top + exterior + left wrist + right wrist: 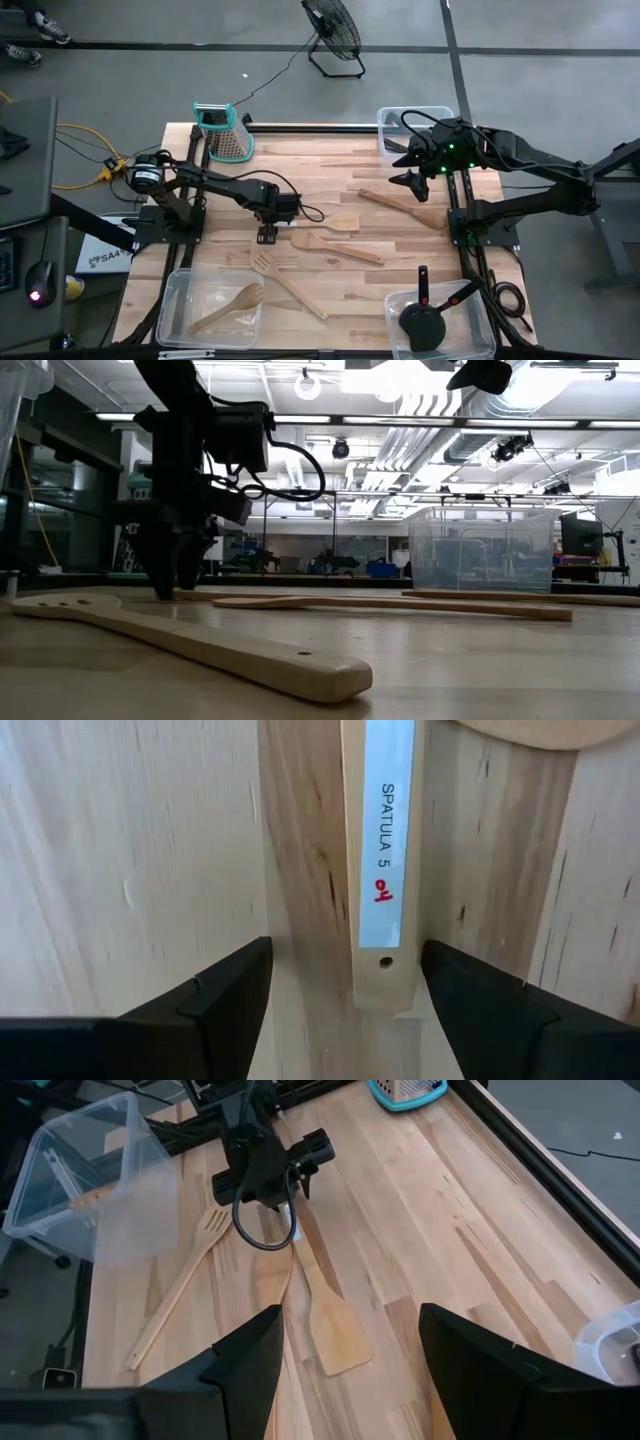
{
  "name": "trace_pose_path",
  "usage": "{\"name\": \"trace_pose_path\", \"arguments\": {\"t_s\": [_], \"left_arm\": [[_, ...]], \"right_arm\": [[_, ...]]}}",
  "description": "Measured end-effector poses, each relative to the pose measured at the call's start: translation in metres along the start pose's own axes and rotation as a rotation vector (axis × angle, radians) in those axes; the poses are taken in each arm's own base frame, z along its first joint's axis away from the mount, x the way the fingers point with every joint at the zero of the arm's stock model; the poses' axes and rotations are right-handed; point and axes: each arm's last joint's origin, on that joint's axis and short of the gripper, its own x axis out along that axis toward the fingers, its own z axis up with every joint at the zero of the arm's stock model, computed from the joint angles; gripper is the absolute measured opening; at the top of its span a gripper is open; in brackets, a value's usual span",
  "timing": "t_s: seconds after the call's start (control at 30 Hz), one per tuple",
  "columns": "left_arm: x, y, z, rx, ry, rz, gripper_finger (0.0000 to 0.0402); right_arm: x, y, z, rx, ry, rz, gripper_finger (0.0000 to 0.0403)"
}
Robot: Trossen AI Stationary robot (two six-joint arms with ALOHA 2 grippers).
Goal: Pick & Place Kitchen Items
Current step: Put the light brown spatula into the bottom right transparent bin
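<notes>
A pale wooden spatula point(340, 222) labelled "SPATULA 5" point(385, 870) lies flat near the table's middle. My left gripper point(345, 955) is open and points down. Its fingers stand on either side of the handle's free end point(385, 985), low over the wood point(180, 585), and I see no touch. My right gripper point(345, 1370) is open and empty, held high over the table's far right point(405, 170). A wooden spoon point(335, 247), a slotted turner point(290, 285) and a second spatula point(400, 205) lie loose on the table.
A clear bin at the near left point(180, 290) holds a wooden utensil. A bin at the near right point(480, 320) holds black tools. A third bin point(390, 125) stands at the far right. The grater point(222, 130) stands at the far left.
</notes>
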Motion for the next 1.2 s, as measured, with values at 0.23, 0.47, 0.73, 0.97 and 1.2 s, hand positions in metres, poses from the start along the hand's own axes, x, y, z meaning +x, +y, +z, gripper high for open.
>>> {"name": "trace_pose_path", "arguments": {"t_s": [0.23, 0.47, 0.73, 0.97, 1.2], "left_arm": [[0.0007, -0.0012, -0.0006, -0.004, 0.005, -0.041, 0.0214], [0.0011, -0.0017, -0.0007, -0.007, 0.006, -0.056, 0.0156], [0.0014, -0.0019, -0.0008, -0.005, 0.007, -0.067, 0.0115], [0.0016, -0.0024, -0.0013, 0.002, 0.012, -0.082, 0.0074], [0.0018, -0.0031, -0.0021, -0.040, 0.022, -0.108, 0.0074]], "right_arm": [[0.0000, -0.0001, 0.0000, -0.002, 0.000, 0.000, 0.0226], [0.0000, 0.0000, 0.0000, -0.003, 0.000, 0.000, 0.0226], [0.0000, 0.0000, 0.0000, -0.003, 0.000, 0.000, 0.0226], [0.0000, 0.0000, 0.0000, -0.003, 0.000, 0.000, 0.0226], [0.0000, 0.0007, -0.0002, -0.003, 0.006, 0.024, 0.0226]]}}
